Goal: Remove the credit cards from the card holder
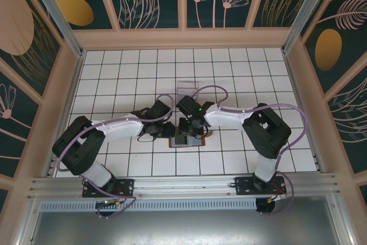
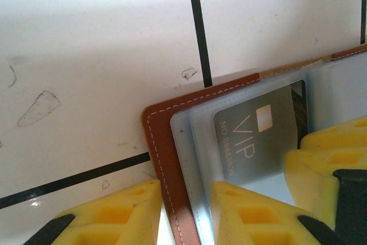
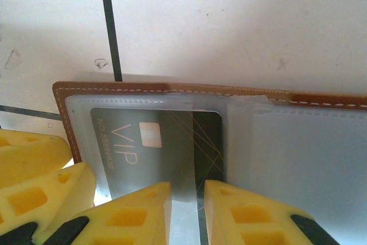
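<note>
Right fingers (image 3: 137, 210), narrowly apart, are set at the near long edge of the credit card (image 3: 155, 142), sleeved inside the open card holder (image 3: 114, 88) on the table (image 3: 229, 21), its long axis across them. Left fingers (image 2: 252, 210), likewise apart, straddle the card holder's stitched edge; clamping cannot be told.

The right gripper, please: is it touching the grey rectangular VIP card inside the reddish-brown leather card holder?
Cannot tell. In the right wrist view the right gripper straddles the grey VIP card, its fingertips hiding any contact or gap.

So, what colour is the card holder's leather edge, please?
Reddish-brown card holder, clearest in the right wrist view.
</note>
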